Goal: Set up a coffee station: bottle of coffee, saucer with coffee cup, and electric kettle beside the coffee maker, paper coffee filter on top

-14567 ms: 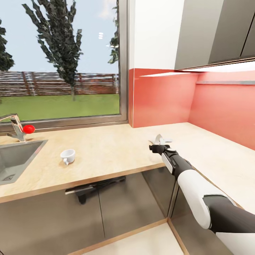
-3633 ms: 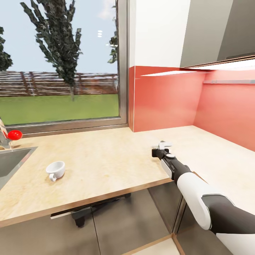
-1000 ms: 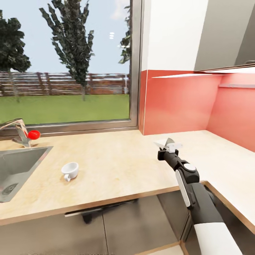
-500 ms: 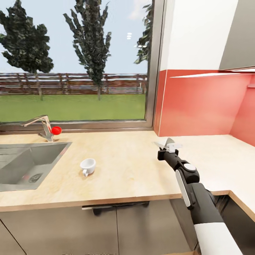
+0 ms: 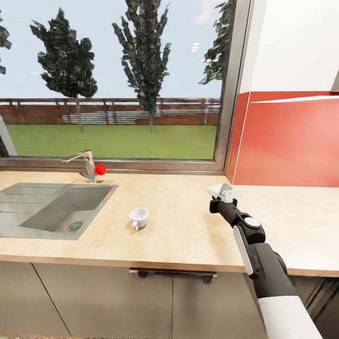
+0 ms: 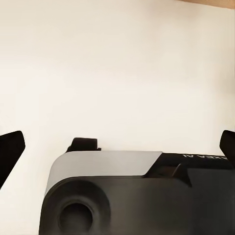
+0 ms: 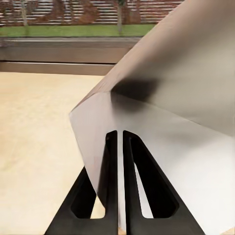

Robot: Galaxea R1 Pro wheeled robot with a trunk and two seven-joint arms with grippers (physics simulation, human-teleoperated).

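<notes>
- The whole head view has swung since half a second ago: the sink (image 5: 56,209) and tap (image 5: 84,162) now sit further right in the frame, and the red wall has slid toward the right edge. That reads as the robot turning, not things moving.
- The right gripper (image 5: 222,194) stays at centre right, fingers pinched together on the paper filter (image 5: 220,189); the right wrist view shows the filter (image 7: 166,122) clamped between them.
- The cup (image 5: 139,217) stands loose on the countertop (image 5: 188,235), left of centre.
- The left gripper (image 6: 117,147) has its fingers spread wide, holding nothing.
- Judgement: the filter is in transit, with no coffee maker in sight yet.
</notes>
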